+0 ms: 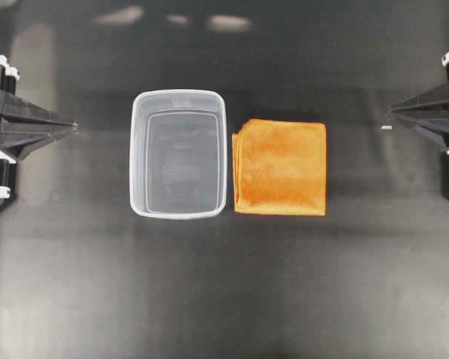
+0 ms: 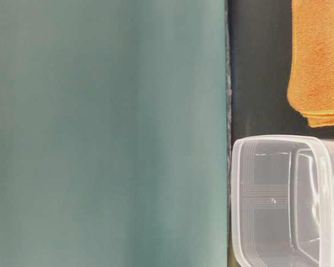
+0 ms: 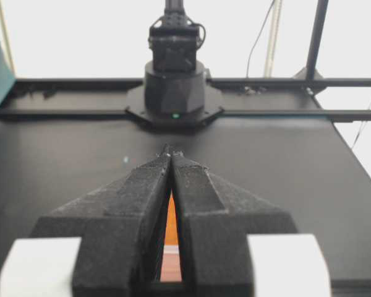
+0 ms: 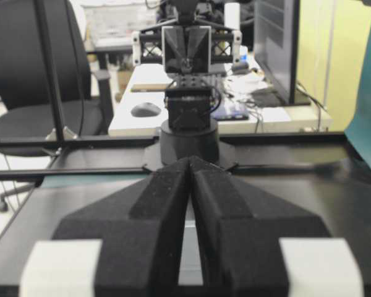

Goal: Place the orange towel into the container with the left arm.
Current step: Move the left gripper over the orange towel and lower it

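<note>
The orange towel (image 1: 280, 167) lies folded flat on the black table, just right of the container (image 1: 178, 153), a clear plastic tub that stands empty. The table-level view shows the towel (image 2: 318, 61) beside the container (image 2: 289, 200), apart from it. My left gripper (image 1: 73, 128) rests at the far left edge, shut, its tips touching with nothing between them; a sliver of orange towel (image 3: 170, 226) shows through the slit behind its closed tips (image 3: 172, 152). At the far right, my right gripper (image 1: 391, 114) is shut and empty, tips together (image 4: 190, 161).
The opposite arm's base (image 3: 174, 86) stands at the far end of the table in the left wrist view. A teal wall panel (image 2: 106, 133) borders the table edge. Beyond the table, a chair (image 4: 37, 68) and a desk (image 4: 235, 105) show.
</note>
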`<action>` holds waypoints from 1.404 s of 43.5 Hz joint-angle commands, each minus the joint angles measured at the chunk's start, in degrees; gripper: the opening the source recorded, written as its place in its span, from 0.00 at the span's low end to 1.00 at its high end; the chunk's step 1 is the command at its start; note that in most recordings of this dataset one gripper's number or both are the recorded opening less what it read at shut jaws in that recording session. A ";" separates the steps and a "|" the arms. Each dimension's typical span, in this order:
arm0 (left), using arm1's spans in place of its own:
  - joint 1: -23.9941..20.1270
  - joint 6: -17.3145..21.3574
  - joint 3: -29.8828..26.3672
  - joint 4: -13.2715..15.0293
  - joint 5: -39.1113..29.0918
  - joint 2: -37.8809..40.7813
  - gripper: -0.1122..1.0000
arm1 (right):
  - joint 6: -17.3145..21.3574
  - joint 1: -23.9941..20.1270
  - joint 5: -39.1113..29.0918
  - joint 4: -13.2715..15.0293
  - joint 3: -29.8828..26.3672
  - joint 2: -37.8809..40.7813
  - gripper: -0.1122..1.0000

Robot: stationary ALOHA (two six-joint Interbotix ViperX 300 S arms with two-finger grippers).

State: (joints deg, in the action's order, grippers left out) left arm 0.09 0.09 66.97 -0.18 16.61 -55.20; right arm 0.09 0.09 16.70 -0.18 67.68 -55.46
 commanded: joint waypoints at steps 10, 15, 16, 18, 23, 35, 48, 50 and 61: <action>0.09 -1.05 -14.77 -2.29 -13.01 6.50 0.10 | 0.88 -0.44 0.44 -0.70 -1.23 -2.02 0.10; 0.00 -0.88 -20.30 -2.37 -20.39 11.34 0.10 | 0.97 -0.53 0.18 -0.88 -1.23 -3.25 0.10; 0.00 -0.88 -21.36 -2.29 -21.62 12.30 0.10 | 0.97 -0.44 0.00 -0.88 -1.14 -3.52 0.10; -0.09 -0.79 -23.29 -2.37 -23.82 14.33 0.10 | 0.97 -0.44 -0.44 -1.14 -1.14 -3.87 0.10; 0.00 -0.79 -28.21 -2.29 -28.48 19.86 0.10 | 1.41 -0.26 -2.55 -1.67 -1.14 -4.66 0.10; -0.09 -0.70 -41.48 -2.37 -38.32 35.16 0.12 | 2.29 -0.18 -5.27 -1.85 -1.14 -6.68 0.45; -0.26 -0.53 -60.64 -2.37 -57.48 53.70 0.80 | 2.02 -0.18 -5.36 -1.76 -1.32 -10.28 0.83; -0.35 -0.09 -63.37 -2.37 -59.59 56.95 0.88 | 2.02 -0.18 -5.36 -1.67 -1.32 -11.07 0.81; -0.26 5.36 -73.48 -2.37 -61.26 73.04 0.91 | 2.11 -0.18 -5.45 -1.67 -1.23 -14.24 0.81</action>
State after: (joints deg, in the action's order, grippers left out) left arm -0.35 4.39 -3.25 -2.37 -44.56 13.62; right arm 2.29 -0.18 10.99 -1.76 67.41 -69.61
